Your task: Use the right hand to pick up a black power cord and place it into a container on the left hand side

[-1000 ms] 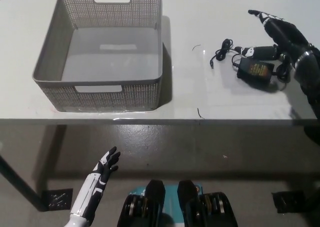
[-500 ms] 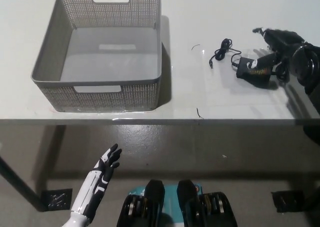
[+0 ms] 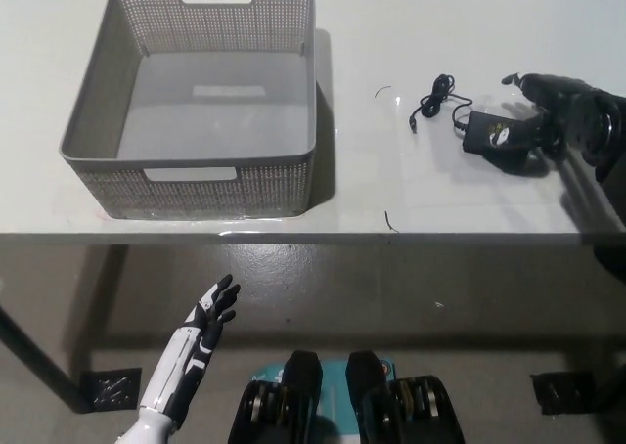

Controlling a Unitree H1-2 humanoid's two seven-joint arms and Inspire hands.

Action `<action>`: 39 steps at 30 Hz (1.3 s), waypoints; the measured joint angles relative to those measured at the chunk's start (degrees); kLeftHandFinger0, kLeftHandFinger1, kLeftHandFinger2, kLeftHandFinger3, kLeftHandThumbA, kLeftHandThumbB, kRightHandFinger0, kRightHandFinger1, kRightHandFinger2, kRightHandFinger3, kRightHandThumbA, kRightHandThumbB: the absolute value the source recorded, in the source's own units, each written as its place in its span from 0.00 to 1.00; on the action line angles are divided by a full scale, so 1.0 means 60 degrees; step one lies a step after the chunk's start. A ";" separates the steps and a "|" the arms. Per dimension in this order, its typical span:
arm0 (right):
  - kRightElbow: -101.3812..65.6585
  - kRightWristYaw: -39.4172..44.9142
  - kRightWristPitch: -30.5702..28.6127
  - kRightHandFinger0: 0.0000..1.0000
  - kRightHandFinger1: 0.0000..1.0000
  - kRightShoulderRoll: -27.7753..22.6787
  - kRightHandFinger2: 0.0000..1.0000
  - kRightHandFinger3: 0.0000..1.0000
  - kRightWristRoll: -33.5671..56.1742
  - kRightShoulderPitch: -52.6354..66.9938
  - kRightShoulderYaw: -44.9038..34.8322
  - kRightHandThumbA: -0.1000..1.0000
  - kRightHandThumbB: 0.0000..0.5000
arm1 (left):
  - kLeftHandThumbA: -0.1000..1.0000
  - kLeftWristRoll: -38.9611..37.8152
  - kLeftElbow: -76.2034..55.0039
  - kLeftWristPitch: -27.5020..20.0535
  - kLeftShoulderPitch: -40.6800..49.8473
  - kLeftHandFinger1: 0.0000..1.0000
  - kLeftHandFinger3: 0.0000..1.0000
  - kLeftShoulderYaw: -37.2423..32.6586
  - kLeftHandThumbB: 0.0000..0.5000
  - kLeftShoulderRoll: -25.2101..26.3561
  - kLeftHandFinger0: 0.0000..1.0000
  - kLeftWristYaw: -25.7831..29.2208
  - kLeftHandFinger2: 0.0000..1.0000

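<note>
The right hand (image 3: 559, 111) is open around the cord's (image 3: 489, 126) black adapter on the desk (image 3: 391, 33), fingers touching it; it has not yet closed. The cord's thin lead trails toward the basket (image 3: 196, 175), well apart. The left hand (image 3: 210, 312) is held open below the desk edge.

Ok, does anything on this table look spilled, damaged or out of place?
Nothing stands out. The grey perforated plastic basket sits upright and empty on the white table. The black power cord with its adapter brick lies loosely tangled under the black right hand. The white left hand hangs open below the table edge.
</note>
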 measured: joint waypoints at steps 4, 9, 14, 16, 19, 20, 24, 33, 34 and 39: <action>0.0483 -0.0012 -0.0041 1.00 1.00 0.0137 1.00 1.00 -0.0004 0.0000 0.0014 0.82 1.00 | 0.98 0.0002 0.0000 0.0000 -0.0002 1.00 1.00 -0.0001 0.45 -0.0001 1.00 -0.0003 1.00; 0.1034 -0.0114 -0.0197 1.00 1.00 0.0347 1.00 1.00 0.0002 0.0001 0.0001 0.82 1.00 | 0.98 0.0035 0.0000 0.0000 -0.0018 1.00 1.00 -0.0005 0.45 0.0000 1.00 -0.0006 1.00; 0.1371 -0.0342 -0.0369 1.00 1.00 0.0502 1.00 1.00 0.0004 -0.0004 0.0002 0.84 1.00 | 0.98 0.0114 0.0000 0.0002 -0.0135 1.00 1.00 -0.0005 0.46 0.0003 1.00 -0.0022 1.00; 0.1451 -0.0451 -0.0423 1.00 1.00 0.0524 1.00 1.00 0.0003 -0.0005 0.0002 0.83 1.00 | 0.98 0.0136 0.0000 0.0002 -0.0185 1.00 1.00 -0.0006 0.46 0.0004 1.00 -0.0028 1.00; 0.1509 -0.0671 -0.0572 0.93 0.83 0.0533 0.80 0.79 0.0023 -0.0005 -0.0037 0.61 0.70 | 0.98 0.0141 0.0000 0.0001 -0.0228 1.00 1.00 -0.0006 0.47 0.0003 1.00 -0.0050 1.00; 0.1528 -0.0759 -0.0663 0.25 0.31 0.0537 0.37 0.34 0.0039 0.0000 -0.0086 0.30 0.33 | 0.98 0.0142 0.0000 0.0001 -0.0232 1.00 1.00 -0.0006 0.49 0.0004 1.00 -0.0056 1.00; 0.1562 -0.1613 -0.0941 0.04 0.43 0.0548 0.74 0.68 0.0050 0.0141 -0.0313 0.00 0.21 | 0.98 0.0156 0.0008 0.0007 -0.0260 1.00 1.00 -0.0004 0.50 0.0005 1.00 -0.0071 1.00; 0.1569 -0.3358 -0.1691 0.16 0.57 0.0548 0.84 0.93 0.0061 0.0556 -0.0773 0.00 0.25 | 0.94 0.0163 0.0036 0.0030 -0.0299 1.00 1.00 -0.0007 0.50 0.0011 1.00 -0.0122 1.00; 0.1574 -0.3481 -0.1768 0.16 0.57 0.0549 0.84 0.93 0.0059 0.0594 -0.0804 0.00 0.24 | 0.94 0.0170 0.0036 0.0037 -0.0312 1.00 1.00 -0.0008 0.50 0.0012 1.00 -0.0124 1.00; 0.1692 -0.4187 -0.2070 0.14 0.55 0.0548 0.84 0.94 0.0066 0.0631 -0.1041 0.00 0.23 | 0.93 0.0213 0.0036 0.0060 -0.0386 1.00 1.00 -0.0013 0.49 0.0053 1.00 -0.0171 1.00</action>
